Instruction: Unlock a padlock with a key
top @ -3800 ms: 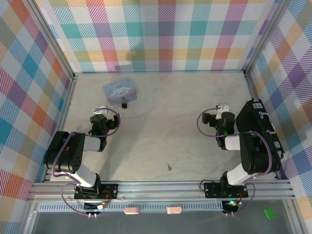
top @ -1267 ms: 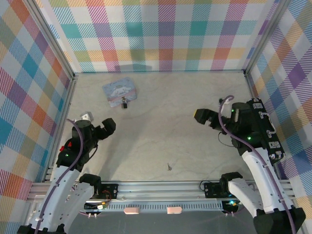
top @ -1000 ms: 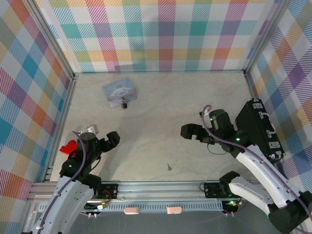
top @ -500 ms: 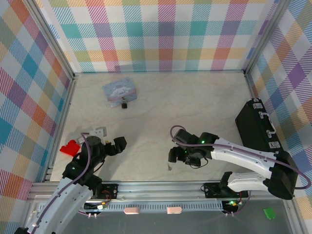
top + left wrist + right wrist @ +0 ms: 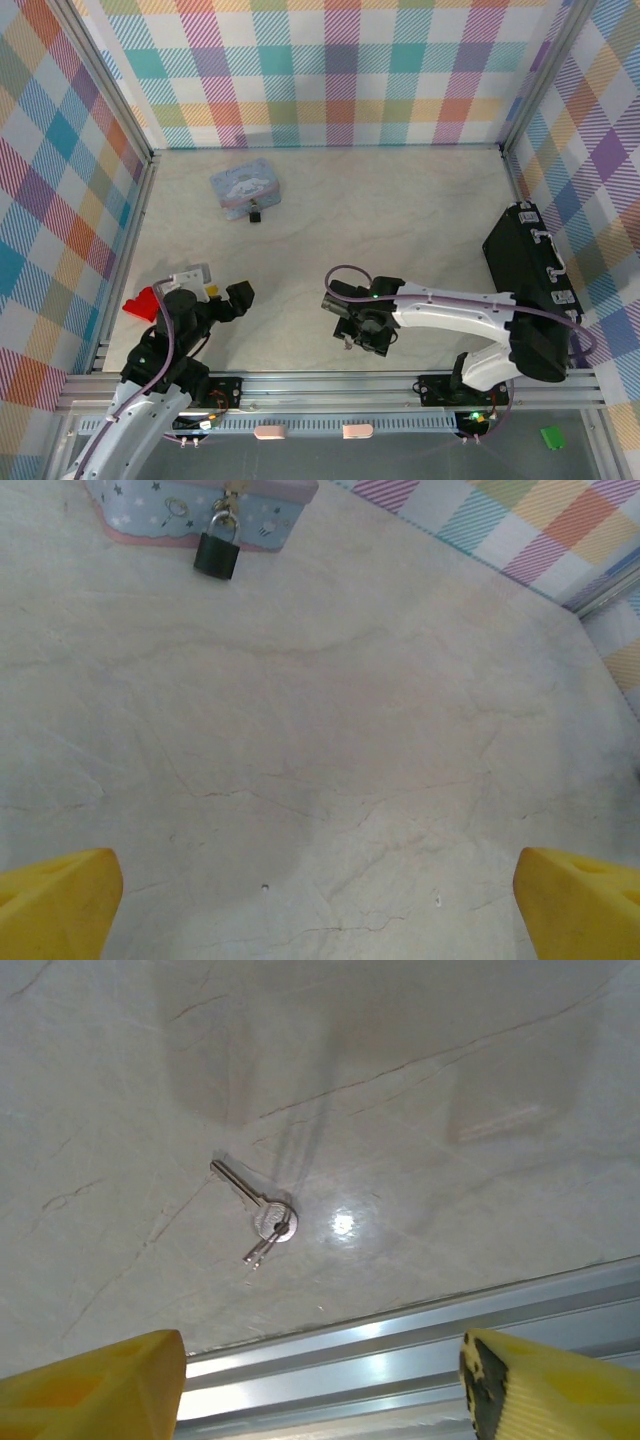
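Note:
The tiny dark padlock (image 5: 217,555) hangs by its thin silvery shackle from the front of the pale-blue cartoon tin (image 5: 150,505); in the top view the padlock (image 5: 255,214) sits far back on the left. The small silvery-grey key (image 5: 255,1210), with a second one on the same ring, lies flat near the table's front edge. My right gripper (image 5: 320,1385) hovers above it, open, yellow fingertips (image 5: 100,1385) wide apart and nothing between them. In the top view the right gripper (image 5: 360,335) points down at the front centre. My left gripper (image 5: 320,910) is open, empty, well short of the padlock.
An aluminium rail (image 5: 400,1350) runs along the table's front edge just beyond the key. A black case (image 5: 525,265) stands at the right wall. A small red object (image 5: 140,303) lies beside the left arm. Checked walls close off three sides.
My right arm has swung from the right side down to the front centre, over the key. The left arm has drawn back toward the front left. Padlock, tin and key have not moved.

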Robot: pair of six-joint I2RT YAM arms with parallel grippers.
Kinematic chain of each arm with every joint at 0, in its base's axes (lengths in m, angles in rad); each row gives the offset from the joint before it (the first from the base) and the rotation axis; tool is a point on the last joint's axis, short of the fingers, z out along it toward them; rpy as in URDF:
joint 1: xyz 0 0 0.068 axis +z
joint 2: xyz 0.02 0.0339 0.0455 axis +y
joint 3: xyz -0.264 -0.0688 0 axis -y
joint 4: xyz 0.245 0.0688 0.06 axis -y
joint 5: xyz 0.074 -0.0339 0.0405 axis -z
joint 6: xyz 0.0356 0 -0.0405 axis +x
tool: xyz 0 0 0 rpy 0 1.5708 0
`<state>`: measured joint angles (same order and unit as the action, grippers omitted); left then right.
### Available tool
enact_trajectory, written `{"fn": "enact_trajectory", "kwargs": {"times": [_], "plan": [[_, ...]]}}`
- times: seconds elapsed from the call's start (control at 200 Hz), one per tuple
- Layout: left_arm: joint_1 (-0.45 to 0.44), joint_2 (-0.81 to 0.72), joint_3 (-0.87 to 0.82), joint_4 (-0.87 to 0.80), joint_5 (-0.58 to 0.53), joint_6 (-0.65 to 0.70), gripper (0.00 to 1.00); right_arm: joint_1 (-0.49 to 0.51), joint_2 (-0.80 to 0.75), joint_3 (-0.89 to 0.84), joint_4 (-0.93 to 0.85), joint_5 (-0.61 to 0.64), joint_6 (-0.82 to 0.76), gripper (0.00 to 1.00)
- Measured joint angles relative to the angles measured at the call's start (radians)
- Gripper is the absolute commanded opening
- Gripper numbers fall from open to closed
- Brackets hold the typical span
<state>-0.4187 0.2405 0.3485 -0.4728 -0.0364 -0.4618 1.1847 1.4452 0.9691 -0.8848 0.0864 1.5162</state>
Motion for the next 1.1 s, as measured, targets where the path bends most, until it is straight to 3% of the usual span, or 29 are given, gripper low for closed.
{"fn": "enact_trajectory", "kwargs": {"times": [0.325,0.535,0.69,1.1], "plan": [[0.0,0.03,0.0,0.001,0.024,0.003,1.0,0.014,0.076,-0.013,0.108,-0.019,0.18,0.5],[0.0,0.032,0.0,0.001,0.034,0.003,1.0,0.014,0.076,-0.06,0.167,-0.028,0.248,0.45],[0.0,0.034,0.0,0.001,0.04,0.003,1.0,0.014,0.077,-0.088,0.211,-0.045,0.288,0.32],[0.0,0.034,0.0,0.002,0.056,0.003,1.0,0.013,0.086,-0.124,0.279,-0.055,0.347,0.29]]}}
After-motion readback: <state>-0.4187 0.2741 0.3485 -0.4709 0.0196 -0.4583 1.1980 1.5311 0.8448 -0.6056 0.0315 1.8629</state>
